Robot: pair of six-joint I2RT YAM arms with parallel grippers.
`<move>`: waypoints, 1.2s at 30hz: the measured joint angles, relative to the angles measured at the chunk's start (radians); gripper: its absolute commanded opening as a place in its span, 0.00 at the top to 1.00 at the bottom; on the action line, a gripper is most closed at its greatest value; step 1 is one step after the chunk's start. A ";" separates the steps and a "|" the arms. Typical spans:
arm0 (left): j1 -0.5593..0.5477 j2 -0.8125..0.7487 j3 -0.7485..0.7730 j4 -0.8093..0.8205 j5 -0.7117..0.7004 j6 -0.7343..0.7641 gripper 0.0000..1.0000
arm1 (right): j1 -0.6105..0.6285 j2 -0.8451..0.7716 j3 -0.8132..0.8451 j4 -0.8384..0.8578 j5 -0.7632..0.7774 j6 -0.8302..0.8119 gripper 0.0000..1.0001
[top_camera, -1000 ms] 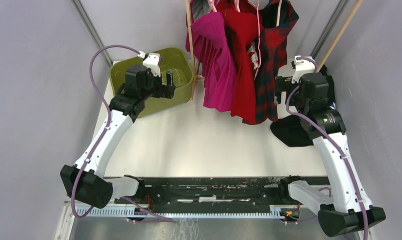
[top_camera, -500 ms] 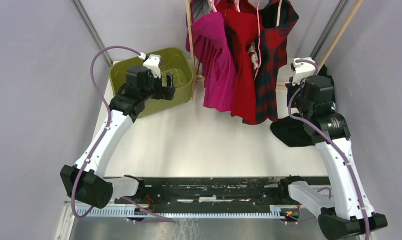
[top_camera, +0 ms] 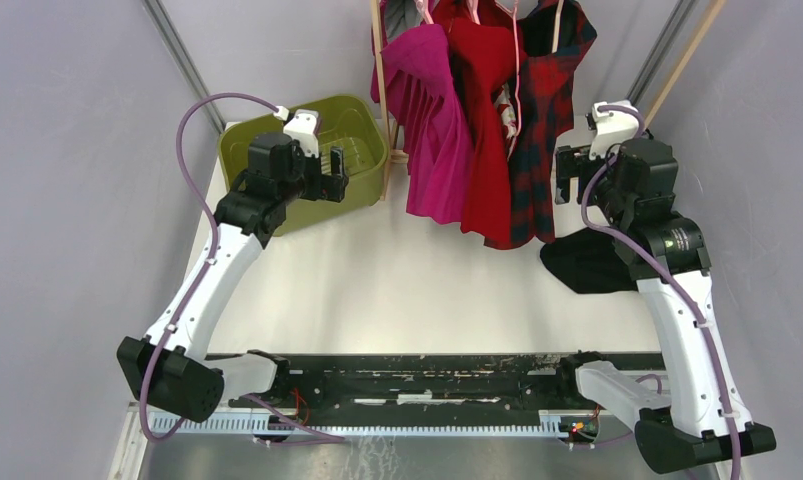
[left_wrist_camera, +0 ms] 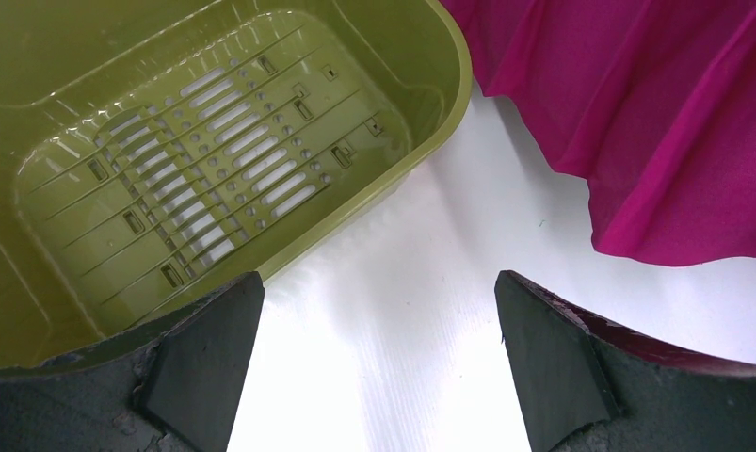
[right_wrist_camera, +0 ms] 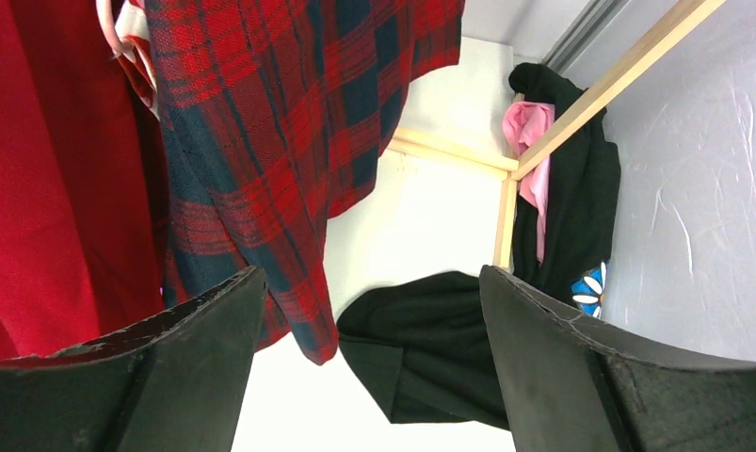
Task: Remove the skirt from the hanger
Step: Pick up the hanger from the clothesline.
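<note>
Three skirts hang on pink hangers (top_camera: 518, 40) from a wooden rack: a magenta pleated skirt (top_camera: 432, 130), a red skirt (top_camera: 482, 120) and a red-and-navy plaid skirt (top_camera: 537, 130). My right gripper (top_camera: 564, 178) stands open just right of the plaid skirt (right_wrist_camera: 261, 122), with nothing between its fingers (right_wrist_camera: 369, 282). My left gripper (top_camera: 332, 170) is open over the near rim of the green basket, left of the magenta skirt (left_wrist_camera: 656, 122), and its jaws (left_wrist_camera: 378, 282) are empty too.
A green slotted basket (top_camera: 367, 110) sits back left. A black garment (top_camera: 582, 265) lies crumpled on the white table under the right arm. Another black garment (right_wrist_camera: 567, 188) with a pink cloth lies at the foot of the rack's right corner, against the grey wall. Wooden rack posts (top_camera: 380, 90) flank the skirts.
My right arm has risen a little, staying beside the plaid skirt. The left arm has barely moved. The skirts hang as before.
</note>
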 measured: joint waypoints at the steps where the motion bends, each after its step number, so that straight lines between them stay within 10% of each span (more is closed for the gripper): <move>1: 0.000 0.000 0.000 -0.001 0.000 0.000 0.01 | 0.000 0.001 0.002 0.000 -0.001 0.000 0.11; 36: 0.000 0.005 0.008 0.000 0.015 -0.002 0.00 | 0.005 0.335 0.549 0.074 -0.073 0.117 0.20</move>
